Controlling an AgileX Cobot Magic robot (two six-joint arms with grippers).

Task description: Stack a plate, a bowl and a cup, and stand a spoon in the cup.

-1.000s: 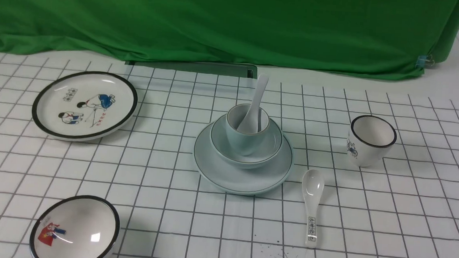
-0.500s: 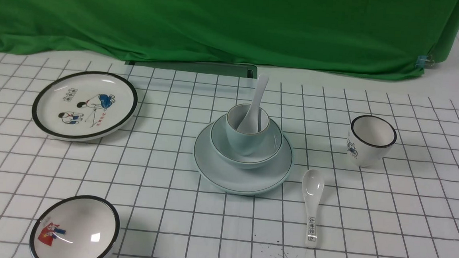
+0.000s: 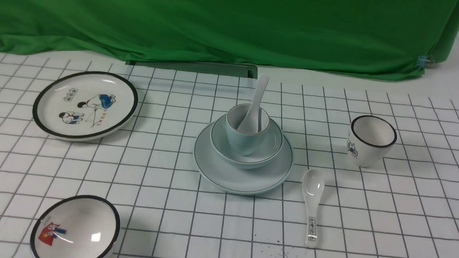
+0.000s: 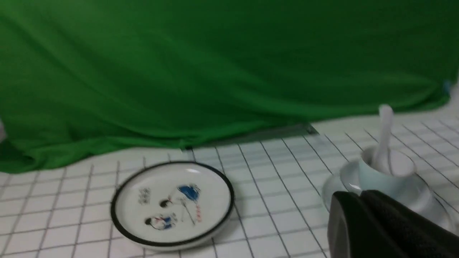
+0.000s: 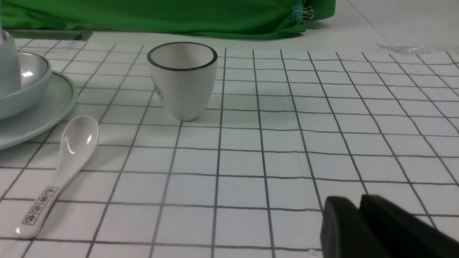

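A black-rimmed white cup (image 5: pixel 182 79) stood on the grid cloth (image 5: pixel 272 150). A printed spoon (image 5: pixel 59 168) lay just beside the plate (image 5: pixel 43 114), which carried the bowl (image 5: pixel 27 89).

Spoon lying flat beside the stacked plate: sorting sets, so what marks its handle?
Dark printed characters on the white ceramic spoon; clearest in the right wrist view.

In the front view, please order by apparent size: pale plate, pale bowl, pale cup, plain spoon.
1. plate, widest.
2. bowl, on the plate.
3. cup and spoon: unsure, spoon partly hidden inside the cup.
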